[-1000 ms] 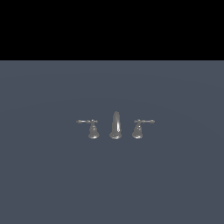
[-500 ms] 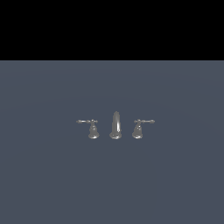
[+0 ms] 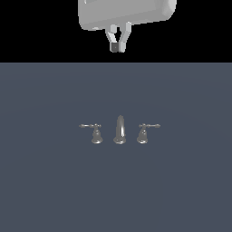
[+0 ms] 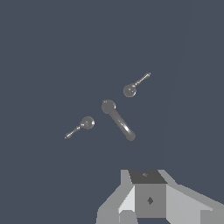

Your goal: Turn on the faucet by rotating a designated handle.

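Hovering high above the bench (image 3: 45,181), our gripper (image 3: 118,46) is well apart from the faucet (image 3: 119,130) and touches nothing. The fingers (image 3: 112,45) are drawn in until the tips meet, or nearly so, and they hold nothing. We judge that we are at the very start: the approach is not yet made and the turning is untouched.

The faucet sits near the middle of the bench as three separate pieces: the tall spout (image 3: 119,129) in the centre, a lever on each side. The handle (image 3: 146,131) we take as ours stands on the exterior view's right of the spout, its thin arm pointing away from the spout toward that same side. Its twin handle (image 3: 93,132) mirrors it on the other side. The wrist view shows all three from above, the handle (image 4: 133,87) and the spout (image 4: 117,119) among them.

Next, we judge, we should descend toward the handle's arm, bring the fingers beside its thin lever well clear of the spout, then sweep it around its bell-shaped base.
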Robot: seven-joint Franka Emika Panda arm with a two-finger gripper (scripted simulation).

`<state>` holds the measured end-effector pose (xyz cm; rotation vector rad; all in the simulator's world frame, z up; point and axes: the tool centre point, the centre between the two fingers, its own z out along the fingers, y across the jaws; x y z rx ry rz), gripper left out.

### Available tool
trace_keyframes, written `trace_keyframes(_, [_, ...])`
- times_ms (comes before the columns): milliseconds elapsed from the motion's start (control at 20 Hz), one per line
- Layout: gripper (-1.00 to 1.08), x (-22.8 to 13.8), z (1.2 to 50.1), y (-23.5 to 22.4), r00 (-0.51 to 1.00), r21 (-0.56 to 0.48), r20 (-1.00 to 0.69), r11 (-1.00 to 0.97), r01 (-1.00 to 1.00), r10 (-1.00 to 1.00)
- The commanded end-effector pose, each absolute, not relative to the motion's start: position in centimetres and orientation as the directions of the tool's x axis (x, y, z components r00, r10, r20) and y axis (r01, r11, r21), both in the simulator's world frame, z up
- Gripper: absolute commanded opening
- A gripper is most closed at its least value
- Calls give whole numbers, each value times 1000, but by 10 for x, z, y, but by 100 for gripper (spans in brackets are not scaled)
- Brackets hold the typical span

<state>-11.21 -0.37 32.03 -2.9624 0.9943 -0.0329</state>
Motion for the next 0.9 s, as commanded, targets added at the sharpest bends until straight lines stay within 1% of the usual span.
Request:
trace_keyframes(0, [-100,-99,301,-9,752,-22,13,-752,-658,-659])
trace_keyframes(450, [-100,-56,234,-36,570,-18,7,-570,-822,-822])
trace_keyframes(850, [-100,-25,173,-70,373,-11,4,-373,-928,-928])
